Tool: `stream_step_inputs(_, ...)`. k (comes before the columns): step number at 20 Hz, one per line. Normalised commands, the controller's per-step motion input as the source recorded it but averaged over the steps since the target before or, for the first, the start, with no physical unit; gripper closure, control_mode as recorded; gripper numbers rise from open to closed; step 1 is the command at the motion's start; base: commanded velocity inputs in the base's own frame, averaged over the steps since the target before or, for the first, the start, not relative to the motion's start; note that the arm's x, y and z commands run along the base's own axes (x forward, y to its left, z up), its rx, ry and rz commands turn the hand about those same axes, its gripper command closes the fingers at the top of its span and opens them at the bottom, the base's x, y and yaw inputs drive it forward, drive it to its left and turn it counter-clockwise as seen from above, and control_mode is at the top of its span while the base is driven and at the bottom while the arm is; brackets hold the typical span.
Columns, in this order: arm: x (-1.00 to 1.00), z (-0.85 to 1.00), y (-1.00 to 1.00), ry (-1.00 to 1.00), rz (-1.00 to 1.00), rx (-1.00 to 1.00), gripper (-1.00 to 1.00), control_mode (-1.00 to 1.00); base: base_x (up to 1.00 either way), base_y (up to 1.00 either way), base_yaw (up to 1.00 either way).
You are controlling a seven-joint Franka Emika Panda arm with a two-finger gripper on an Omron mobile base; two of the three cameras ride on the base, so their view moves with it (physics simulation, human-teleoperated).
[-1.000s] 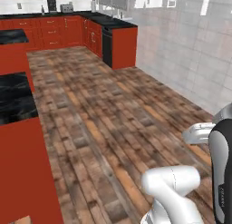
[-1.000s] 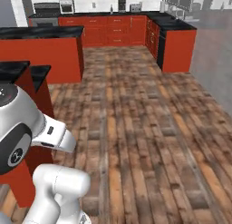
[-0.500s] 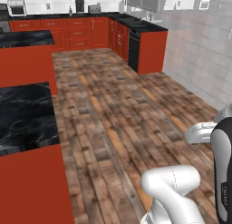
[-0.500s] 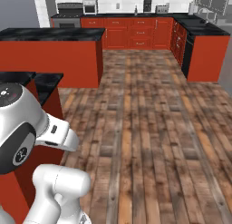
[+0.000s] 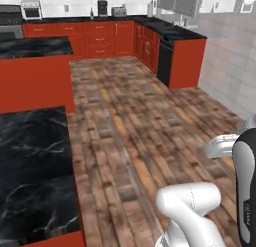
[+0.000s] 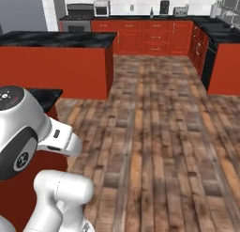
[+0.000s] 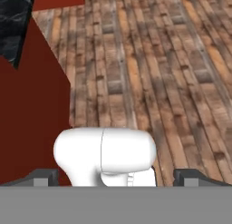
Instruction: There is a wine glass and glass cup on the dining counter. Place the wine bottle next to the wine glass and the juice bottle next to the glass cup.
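The wine glass, glass cup, wine bottle and juice bottle are out of view. A black marble top on a red base (image 5: 35,161) lies close on my left, and its red panel (image 7: 31,119) fills the left of the hand view. A longer black-topped red counter (image 6: 56,38) stands farther back, seen also as a counter (image 5: 35,47) in the left base view. I cannot tell which of the two is the dining counter. My gripper (image 7: 117,178) is open, its fingertips (image 7: 45,177) far apart, nothing between them, pointing down at the floor.
Wooden plank floor (image 5: 140,121) stretches ahead. Red cabinets (image 5: 107,38) with small appliances (image 5: 102,7) line the back wall. A cabinet run with a dark appliance front (image 5: 164,66) juts out at the right, beside a white tiled wall (image 5: 230,56).
The whole picture has shifted in both base views, so the base has moved: the near marble counter and the back cabinets now stand further right in the left view. The gripper stays open.
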Motion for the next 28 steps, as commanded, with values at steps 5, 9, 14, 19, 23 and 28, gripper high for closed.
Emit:
stream_step_inputs(5, 0.0, 0.0, 0.0, 0.0, 0.0, 0.0, -1.0, 1.0, 0.94, -0.15, 0.06)
stream_step_inputs(9, 0.0, 0.0, 0.0, 0.0, 0.0, 0.0, -1.0, 1.0, 0.94, -0.18, 0.04)
stream_step_inputs(14, 0.0, 0.0, 0.0, 0.0, 0.0, 0.0, -1.0, 1.0, 0.94, -0.19, 0.04)
stream_step_inputs(19, 0.0, 0.0, 0.0, 0.0, 0.0, 0.0, -1.0, 1.0, 0.94, -0.21, 0.04)
stream_step_inputs(23, 0.0, 0.0, 0.0, 0.0, 0.0, 0.0, -1.0, 1.0, 0.94, -0.24, 0.03)
stream_step_inputs(28, 0.0, 0.0, 0.0, 0.0, 0.0, 0.0, -1.0, 1.0, 0.94, -0.26, 0.03)
